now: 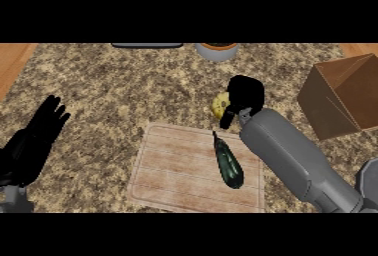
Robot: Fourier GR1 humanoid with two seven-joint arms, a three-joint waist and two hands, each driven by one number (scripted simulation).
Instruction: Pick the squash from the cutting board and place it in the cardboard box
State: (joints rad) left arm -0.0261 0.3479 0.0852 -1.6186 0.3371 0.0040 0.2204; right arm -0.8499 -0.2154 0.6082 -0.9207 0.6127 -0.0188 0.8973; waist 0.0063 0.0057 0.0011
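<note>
Our right robot hand (245,93) hovers with a yellow thing (218,104) just left of it. We cannot tell its grasp. The squash (229,166) lies in front of it on the board (177,167).

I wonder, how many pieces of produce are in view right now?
2. A dark green vegetable lies on the cutting board; a yellow piece, partly hidden, is held by the right robot hand just beyond the board. The forearm may hide more.

Soft even light, cardboard box (347,100) darker on one face
</note>
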